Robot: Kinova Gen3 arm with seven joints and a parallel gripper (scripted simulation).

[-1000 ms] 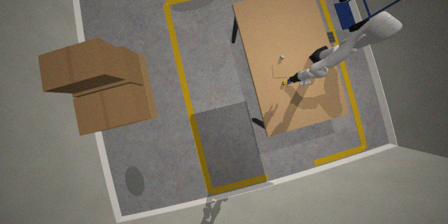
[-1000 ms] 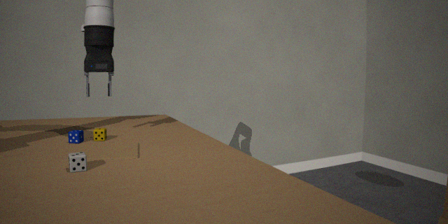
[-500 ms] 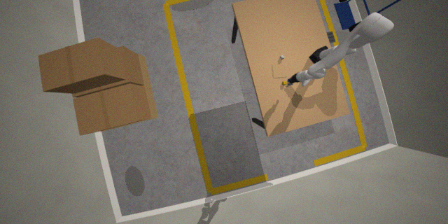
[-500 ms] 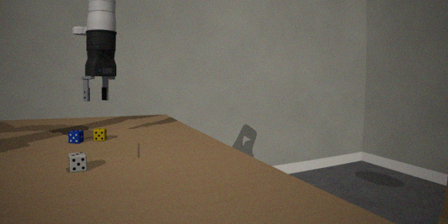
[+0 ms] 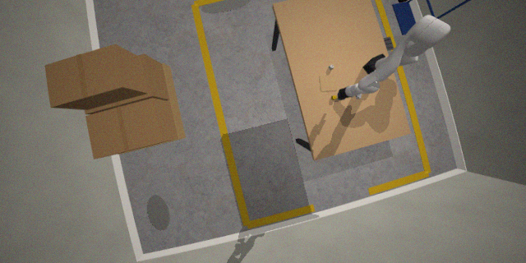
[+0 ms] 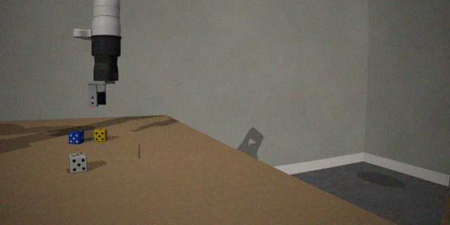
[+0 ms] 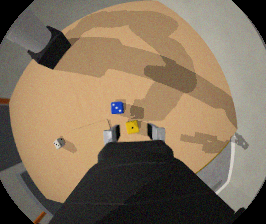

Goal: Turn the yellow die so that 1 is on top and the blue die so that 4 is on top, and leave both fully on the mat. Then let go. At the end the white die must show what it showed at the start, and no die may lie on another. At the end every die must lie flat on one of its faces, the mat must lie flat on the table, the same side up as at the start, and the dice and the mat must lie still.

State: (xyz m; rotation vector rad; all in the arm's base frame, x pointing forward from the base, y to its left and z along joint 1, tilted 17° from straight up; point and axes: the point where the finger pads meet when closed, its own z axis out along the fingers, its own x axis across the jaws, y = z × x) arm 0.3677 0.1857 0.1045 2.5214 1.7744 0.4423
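The gripper (image 6: 97,99) (image 7: 133,129) hangs above the table (image 5: 329,41) (image 6: 197,183) (image 7: 84,90), its squared grey fingers with black inner pads spread wide, holding nothing. Below, between the fingertips in the wrist view, sits the yellow die (image 5: 334,98) (image 6: 100,135) (image 7: 132,127) — a sharp-edged cube, one pip on top. Near it lies the blue die (image 6: 76,137) (image 7: 117,108), white-pipped, three on top. Farther off rests the white die (image 5: 331,66) (image 6: 78,163) (image 7: 59,143), black-pipped — all on tan, finely speckled board.

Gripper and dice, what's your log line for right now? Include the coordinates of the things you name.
gripper (image 5: 339,95) (image 6: 97,105) (image 7: 133,129): open, above table | yellow die (image 5: 334,98) (image 6: 100,135) (image 7: 132,127): 1 up | blue die (image 6: 76,137) (image 7: 117,107): 3 up | white die (image 5: 331,66) (image 6: 78,163) (image 7: 59,143): apart
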